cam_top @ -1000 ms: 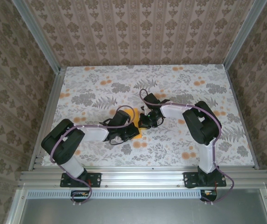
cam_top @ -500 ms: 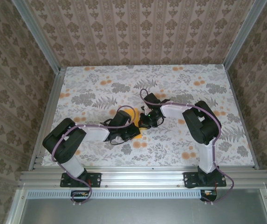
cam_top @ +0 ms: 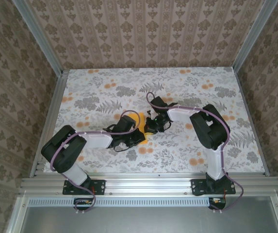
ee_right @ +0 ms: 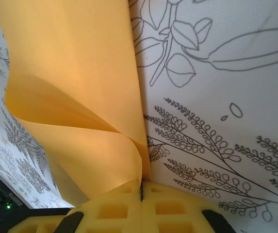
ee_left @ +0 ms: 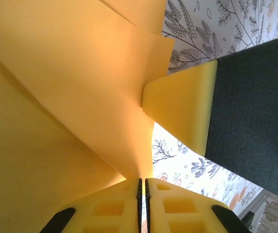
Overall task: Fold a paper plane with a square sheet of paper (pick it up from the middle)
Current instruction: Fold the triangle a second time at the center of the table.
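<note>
The left gripper (ee_left: pixel 142 181) is slightly open while the right gripper (ee_right: pixel 141 184) pinches the smooth, creased square sheet of paper (ee_right: pixel 75 68), fanning toward 11 o'clock.

Creased bright-orange paper sheet (ee_left: pixel 56 87), layers splayed

Bright, even light — (shadows soft)

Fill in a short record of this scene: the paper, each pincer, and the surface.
Paper: thin bright-orange creased sheet of paper, folded into overlapping flaps, between the two arms
Left pincer: slightly open at the sheet
Right pincer: shut on the sheet
Surface: white table with grey leaf print
</note>
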Robot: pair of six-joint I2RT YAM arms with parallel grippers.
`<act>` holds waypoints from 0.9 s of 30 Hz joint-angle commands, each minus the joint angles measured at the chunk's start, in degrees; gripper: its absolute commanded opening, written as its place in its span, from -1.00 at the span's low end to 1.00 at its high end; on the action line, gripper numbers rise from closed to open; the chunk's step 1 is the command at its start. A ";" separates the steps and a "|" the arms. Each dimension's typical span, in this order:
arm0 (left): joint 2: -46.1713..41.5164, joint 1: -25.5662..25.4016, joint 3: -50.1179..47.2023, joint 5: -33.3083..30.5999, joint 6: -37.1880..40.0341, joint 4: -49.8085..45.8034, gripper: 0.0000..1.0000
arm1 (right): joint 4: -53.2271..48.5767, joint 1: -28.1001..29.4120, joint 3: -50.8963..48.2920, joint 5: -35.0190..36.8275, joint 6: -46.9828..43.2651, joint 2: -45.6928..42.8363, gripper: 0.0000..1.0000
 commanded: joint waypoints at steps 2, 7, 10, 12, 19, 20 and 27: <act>0.45 -0.37 0.62 -0.73 0.07 -2.20 -0.77 | -3.72 0.42 -2.97 9.96 1.02 7.15 -0.89; 1.71 -0.38 1.30 -0.48 0.08 -1.43 -0.80 | -3.65 0.44 -2.97 9.90 1.02 7.16 -0.89; 2.21 -0.32 2.13 -0.37 0.50 -1.41 -0.79 | -3.73 0.36 -2.98 9.87 1.02 7.38 -0.89; 2.32 -0.37 2.44 -0.37 0.52 -1.30 -0.78 | -3.73 0.43 -2.98 9.91 0.93 7.43 -0.89; 2.94 -0.36 3.06 -0.10 0.51 -1.03 -0.76 | -3.82 0.40 -3.02 9.87 0.93 7.60 -0.89; 3.02 -0.43 3.19 -0.04 0.59 -0.94 -0.76 | -3.82 0.42 -3.06 9.86 0.95 7.55 -0.89; 3.29 -0.44 3.76 -0.45 0.41 -2.51 -0.78 | -3.82 0.46 -3.06 9.80 0.93 7.74 -0.89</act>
